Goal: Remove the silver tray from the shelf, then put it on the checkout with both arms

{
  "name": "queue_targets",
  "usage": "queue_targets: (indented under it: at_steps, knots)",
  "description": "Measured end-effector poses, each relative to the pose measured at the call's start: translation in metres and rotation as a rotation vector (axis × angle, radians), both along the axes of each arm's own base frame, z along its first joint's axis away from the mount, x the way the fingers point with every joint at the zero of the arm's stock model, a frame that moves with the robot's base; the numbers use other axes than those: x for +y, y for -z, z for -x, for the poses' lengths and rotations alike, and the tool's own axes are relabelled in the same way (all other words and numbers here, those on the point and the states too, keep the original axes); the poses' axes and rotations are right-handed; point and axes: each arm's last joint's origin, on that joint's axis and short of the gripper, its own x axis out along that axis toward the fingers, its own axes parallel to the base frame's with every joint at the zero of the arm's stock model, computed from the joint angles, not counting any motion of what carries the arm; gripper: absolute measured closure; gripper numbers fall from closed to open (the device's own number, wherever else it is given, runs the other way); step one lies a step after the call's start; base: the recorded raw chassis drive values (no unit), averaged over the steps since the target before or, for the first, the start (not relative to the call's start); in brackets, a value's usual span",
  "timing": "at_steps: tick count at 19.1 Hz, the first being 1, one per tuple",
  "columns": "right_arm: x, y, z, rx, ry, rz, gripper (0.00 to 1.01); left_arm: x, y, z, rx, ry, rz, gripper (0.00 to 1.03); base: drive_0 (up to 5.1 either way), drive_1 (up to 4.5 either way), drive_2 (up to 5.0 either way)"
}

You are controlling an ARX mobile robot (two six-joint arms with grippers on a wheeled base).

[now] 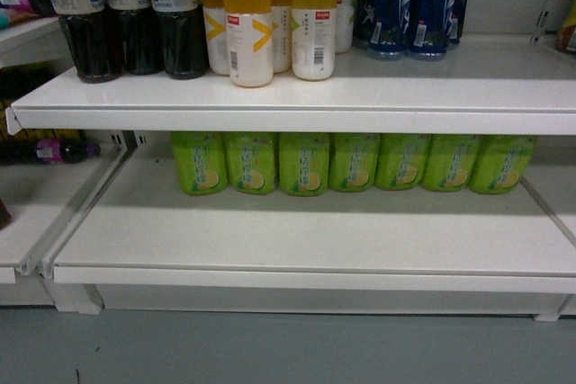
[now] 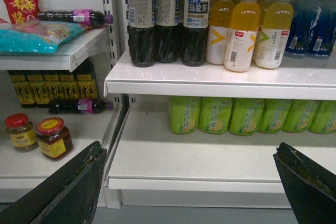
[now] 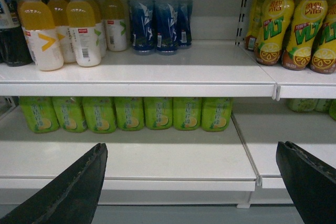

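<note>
No silver tray shows in any of the three views, and no checkout worktop either; where the tray is cannot be told from here. The head view shows no arm at all.

The left tool (image 2: 191, 182) appears only in its own wrist view, as two dark finger blades (image 2: 73, 187) cut off by the lower corners; they stand wide apart with nothing between them. The right tool (image 3: 191, 182) looks the same in its wrist view: its blades spread wide, gripping nothing, their bases out of frame.

The shelf (image 1: 297, 119) is a long white board with a flat front lip. On it stand dark tea bottles (image 1: 126, 11), orange juice bottles (image 1: 270, 20) and blue bottles (image 1: 414, 2), all with their tops cut off by the head view's upper edge. On the lower shelf board (image 1: 306, 240), a row of green bottles (image 1: 351, 164) stands at the back, their upper halves hidden behind the lip of the board above. Left of it, in the left wrist view, two red-lidded jars (image 2: 37, 137) stand on a neighbouring board. Grey floor (image 1: 270, 348) lies below.
</note>
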Motion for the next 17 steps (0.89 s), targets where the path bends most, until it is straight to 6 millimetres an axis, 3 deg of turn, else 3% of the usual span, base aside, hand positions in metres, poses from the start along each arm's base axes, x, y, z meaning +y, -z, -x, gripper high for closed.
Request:
queue_targets:
  at_steps: [17]
  knots:
    - [0.0000, 0.0000, 0.0000, 0.000, 0.000, 0.000, 0.03, 0.0000, 0.0000, 0.0000, 0.000, 0.000, 0.000, 0.05, 0.0, 0.00, 0.0]
